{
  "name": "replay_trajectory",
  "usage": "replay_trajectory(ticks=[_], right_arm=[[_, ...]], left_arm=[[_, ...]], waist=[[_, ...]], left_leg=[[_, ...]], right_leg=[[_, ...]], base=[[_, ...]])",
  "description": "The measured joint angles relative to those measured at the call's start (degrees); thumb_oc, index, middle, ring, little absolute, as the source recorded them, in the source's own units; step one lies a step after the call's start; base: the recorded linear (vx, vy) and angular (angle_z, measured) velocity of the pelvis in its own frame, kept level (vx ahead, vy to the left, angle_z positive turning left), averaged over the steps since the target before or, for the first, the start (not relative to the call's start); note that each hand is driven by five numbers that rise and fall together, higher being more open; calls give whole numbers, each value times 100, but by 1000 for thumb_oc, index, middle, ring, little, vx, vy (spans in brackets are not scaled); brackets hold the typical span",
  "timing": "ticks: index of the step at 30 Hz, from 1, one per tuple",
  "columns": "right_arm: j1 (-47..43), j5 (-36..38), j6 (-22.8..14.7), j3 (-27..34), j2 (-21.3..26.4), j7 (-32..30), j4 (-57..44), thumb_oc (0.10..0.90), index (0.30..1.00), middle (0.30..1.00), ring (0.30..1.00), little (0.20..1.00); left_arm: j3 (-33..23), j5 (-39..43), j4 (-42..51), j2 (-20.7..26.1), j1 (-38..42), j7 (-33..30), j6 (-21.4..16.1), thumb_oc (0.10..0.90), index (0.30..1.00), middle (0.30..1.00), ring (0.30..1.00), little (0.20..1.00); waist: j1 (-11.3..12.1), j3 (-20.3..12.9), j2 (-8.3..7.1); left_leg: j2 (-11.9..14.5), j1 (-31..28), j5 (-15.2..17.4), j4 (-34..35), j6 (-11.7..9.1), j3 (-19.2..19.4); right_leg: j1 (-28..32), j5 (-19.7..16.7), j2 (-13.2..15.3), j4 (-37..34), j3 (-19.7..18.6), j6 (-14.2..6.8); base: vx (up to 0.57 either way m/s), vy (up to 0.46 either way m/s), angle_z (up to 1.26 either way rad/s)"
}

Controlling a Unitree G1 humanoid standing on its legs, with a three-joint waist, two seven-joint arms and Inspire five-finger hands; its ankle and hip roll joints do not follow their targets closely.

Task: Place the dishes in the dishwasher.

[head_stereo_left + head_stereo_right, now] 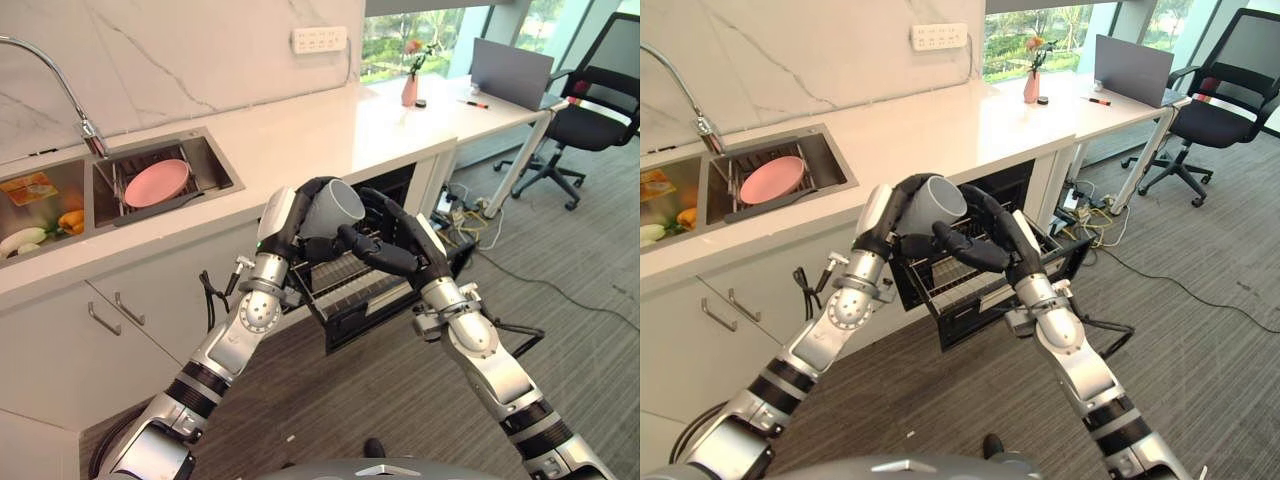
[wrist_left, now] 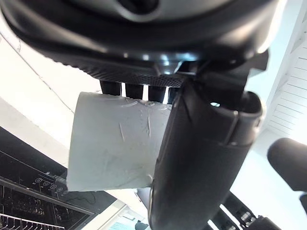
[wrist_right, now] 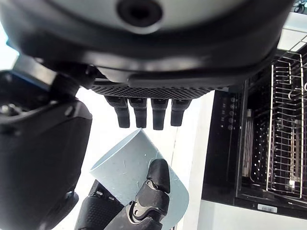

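Left eye view: the left hand (image 1: 300, 225) holds a pale grey cylindrical cup (image 1: 331, 208), fingers and thumb curled round its wall, mouth tilted up and away from the robot, directly above the pulled-out wire rack (image 1: 345, 283) of the black built-in dishwasher (image 1: 400, 190) under the white stone counter (image 1: 320, 135). The right hand (image 1: 400, 245) hovers just beside the cup on the side away from the sink, fingers loosely extended toward it and gripping nothing; the right wrist view shows a gap between its fingertips (image 3: 144, 112) and the cup. A round pink plate (image 1: 157, 182) lies in the steel sink (image 1: 215, 165), set in the counter well apart from the dishwasher.
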State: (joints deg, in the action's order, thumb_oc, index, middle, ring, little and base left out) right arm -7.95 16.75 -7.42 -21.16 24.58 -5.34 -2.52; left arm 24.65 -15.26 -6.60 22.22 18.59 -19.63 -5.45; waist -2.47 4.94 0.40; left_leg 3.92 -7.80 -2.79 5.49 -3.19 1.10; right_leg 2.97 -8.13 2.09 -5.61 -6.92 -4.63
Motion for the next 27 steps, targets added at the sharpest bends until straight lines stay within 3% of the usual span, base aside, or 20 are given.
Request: replay_trajectory(ticks=[17, 27], right_arm=[[-8, 176, 260, -141, -267, -413, -5, 800, 900, 900, 900, 900], [-122, 83, 720, -310, -262, -589, -5, 800, 900, 900, 900, 900]], left_arm=[[290, -228, -52, -40, 10, 2, 232, 400, 300, 300, 300, 300], [409, -336, -215, -58, 10, 4, 396, 400, 300, 300, 300, 300]], waist=[[64, -26, 7], [65, -102, 8]], left_leg=[[-17, 22, -17, 1, 7, -55], [-22, 25, -24, 1, 11, -57]], right_leg=[[5, 0, 40, 0, 50, 1], [3, 0, 45, 0, 52, 1]], base=[[2, -1, 1], [0, 0, 0]])
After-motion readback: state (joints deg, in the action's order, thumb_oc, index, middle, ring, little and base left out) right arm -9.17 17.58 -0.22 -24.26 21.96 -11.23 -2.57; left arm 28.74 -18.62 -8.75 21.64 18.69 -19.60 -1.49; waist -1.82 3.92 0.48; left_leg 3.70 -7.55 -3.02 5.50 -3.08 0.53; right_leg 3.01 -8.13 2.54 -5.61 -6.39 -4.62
